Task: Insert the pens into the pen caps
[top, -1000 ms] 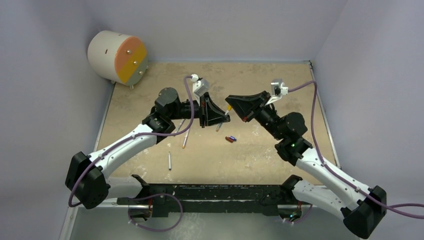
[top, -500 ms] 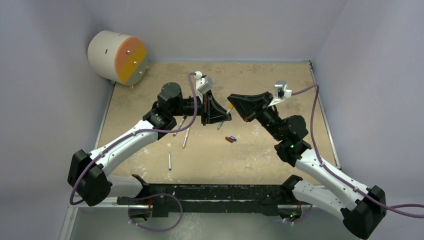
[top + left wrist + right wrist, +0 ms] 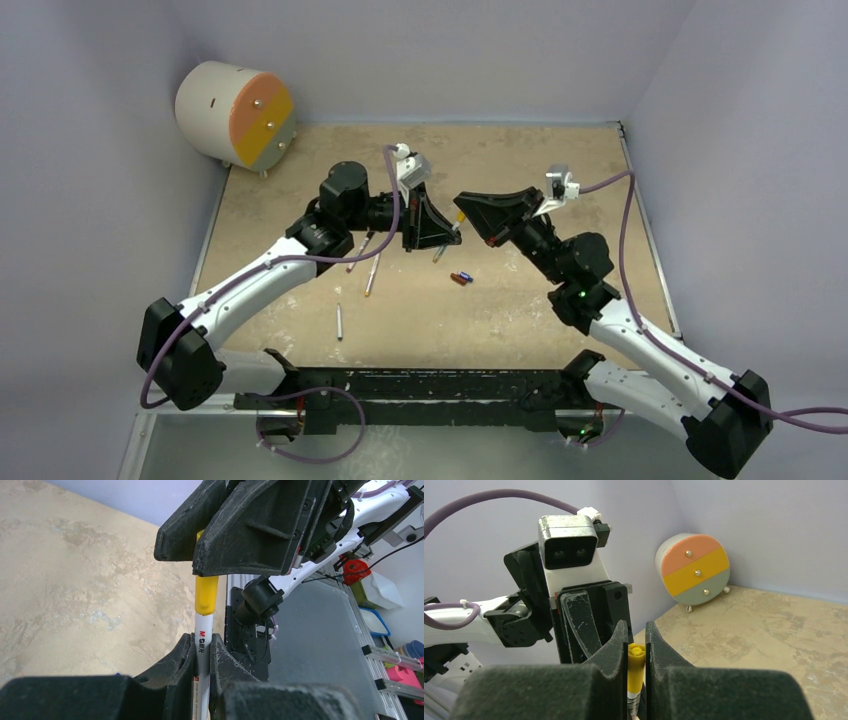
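**Grip state.** The left gripper [image 3: 201, 650] has its fingers clamped on the white barrel of a pen [image 3: 204, 627]. A short length of barrel projects beyond the fingertips. The right gripper [image 3: 636, 627] has its fingers closed on the yellow cap [image 3: 206, 595]. The cap lies crosswise between the pads, just behind the fingertips.

**Reason for the hold.** One arm carries each part, so cap and barrel can be set on a common axis and pushed together in mid-air. Both grips are close to the joint, which should limit bending of the slim barrel. The cap's open end meets the barrel in the gap between the two sets of fingers. Whether it is fully seated cannot be told.

**View coverage.**
- **Left wrist view:** shows the line where cap meets barrel.
- **Right wrist view:** shows the cap's closed end and side, and a little of the white barrel.
- **Top view:** alone shows three loose pens [image 3: 340, 320] and two loose caps [image 3: 460, 279] on the table [image 3: 560, 160], well apart from both sets of fingers.
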Robot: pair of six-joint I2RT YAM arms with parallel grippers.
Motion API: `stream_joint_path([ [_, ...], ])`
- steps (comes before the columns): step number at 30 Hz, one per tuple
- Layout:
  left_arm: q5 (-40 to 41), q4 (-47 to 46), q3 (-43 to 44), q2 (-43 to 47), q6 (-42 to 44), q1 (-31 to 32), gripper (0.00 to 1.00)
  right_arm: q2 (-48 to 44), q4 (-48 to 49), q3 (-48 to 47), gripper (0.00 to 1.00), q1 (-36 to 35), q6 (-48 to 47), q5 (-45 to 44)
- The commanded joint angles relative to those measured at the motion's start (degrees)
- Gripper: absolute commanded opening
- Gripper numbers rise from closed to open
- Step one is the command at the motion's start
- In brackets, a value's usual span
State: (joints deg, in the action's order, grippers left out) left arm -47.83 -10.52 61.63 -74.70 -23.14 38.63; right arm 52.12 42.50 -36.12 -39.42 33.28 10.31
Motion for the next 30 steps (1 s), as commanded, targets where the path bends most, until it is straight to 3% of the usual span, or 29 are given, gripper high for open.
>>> stream_joint_path([
  [1,7.7,-24.9,12.3,2.1,-0.3,-0.9,0.0,5.6,-25.2,7.3,0.0,-5.0,-1.1,18.6],
  [14,6.9,-24.2,13.3,2.1,-0.1,-1.6,0.0,5.5,-25.1,8.1,0.0,-6.7,-0.9,17.3],
  [20,-1.3,-25.4,11.2,1.3,-6.2,-1.3,0.0,-2.1,-30.0,1.8,0.0,-6.6,-1.1,8.3],
  [26,-5.0,-29.3,3.5,3.8,-10.6,0.1,0.0,-5.9,-34.6,-7.4,0.0,-6.6,-5.6,1.4],
  [30,-7.0,-26.6,3.0,4.7,-9.6,0.6,0.0,-4.7,-40.1,-12.8,0.08,-6.6,-8.5,0.2],
])
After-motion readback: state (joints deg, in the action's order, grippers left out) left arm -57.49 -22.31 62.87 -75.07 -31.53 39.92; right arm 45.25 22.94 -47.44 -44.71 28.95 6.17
